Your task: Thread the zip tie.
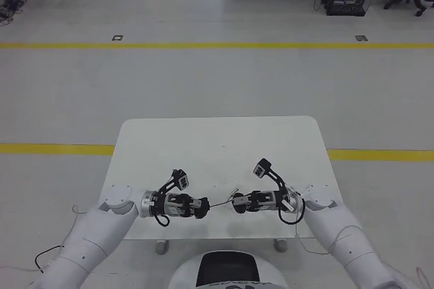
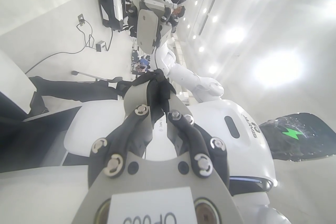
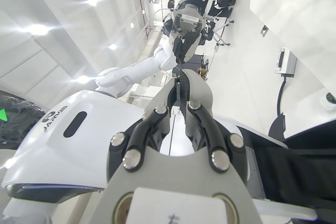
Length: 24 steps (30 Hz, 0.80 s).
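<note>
The zip tie point(image 1: 220, 204) is a thin black strap stretched between my two grippers, above the near part of the white table point(image 1: 217, 144). My left gripper point(image 1: 202, 210) is shut on one end of it, and my right gripper point(image 1: 237, 203) is shut on the other. The two grippers face each other tip to tip, a short gap apart. In the left wrist view the left gripper point(image 2: 157, 78) pinches the black zip tie point(image 2: 157, 99). In the right wrist view the right gripper point(image 3: 183, 74) clamps the ribbed strap point(image 3: 183, 91), with the left gripper point(image 3: 181, 57) just beyond.
Both arms hover near the table's front edge point(image 1: 217, 238). The bare tabletop stretches away behind the grippers. Yellow floor lines point(image 1: 390, 154) run past the table on both sides.
</note>
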Each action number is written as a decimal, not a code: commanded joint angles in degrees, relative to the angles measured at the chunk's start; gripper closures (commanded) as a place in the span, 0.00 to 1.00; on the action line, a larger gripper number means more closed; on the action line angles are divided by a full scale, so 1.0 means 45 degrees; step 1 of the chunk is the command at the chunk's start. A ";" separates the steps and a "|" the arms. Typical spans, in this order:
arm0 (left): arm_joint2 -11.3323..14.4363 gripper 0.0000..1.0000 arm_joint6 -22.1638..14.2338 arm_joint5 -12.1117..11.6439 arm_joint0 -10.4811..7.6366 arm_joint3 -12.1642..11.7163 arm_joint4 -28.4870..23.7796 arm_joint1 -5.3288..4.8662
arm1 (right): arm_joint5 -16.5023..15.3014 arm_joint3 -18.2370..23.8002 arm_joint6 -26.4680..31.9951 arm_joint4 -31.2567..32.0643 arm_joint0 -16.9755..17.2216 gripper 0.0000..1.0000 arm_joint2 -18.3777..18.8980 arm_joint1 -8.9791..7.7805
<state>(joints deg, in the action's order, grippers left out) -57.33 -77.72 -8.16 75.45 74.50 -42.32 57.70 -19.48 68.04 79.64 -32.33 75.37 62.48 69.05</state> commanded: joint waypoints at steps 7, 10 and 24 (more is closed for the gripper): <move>0.0147 0.00 0.0200 -0.0129 -0.0008 0.0123 -0.0056 -0.0005 | 0.0000 -0.0313 0.0000 -0.0262 -0.0039 1.00 -0.0020 0.0109; 0.0291 0.00 0.0367 -0.0165 -0.0050 0.0176 0.0013 0.0018 | 0.0000 -0.0387 0.0000 -0.0288 -0.0072 1.00 -0.0051 0.0158; 0.0685 0.00 0.0747 -0.0110 -0.0287 0.0015 0.0273 0.0082 | 0.0000 -0.0526 -0.0001 -0.0319 -0.0100 1.00 -0.0012 0.0268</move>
<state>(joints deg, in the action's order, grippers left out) -54.25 -74.35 -8.67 74.16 74.57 -41.08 58.06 -19.48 65.68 79.64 -33.76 74.92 62.43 70.26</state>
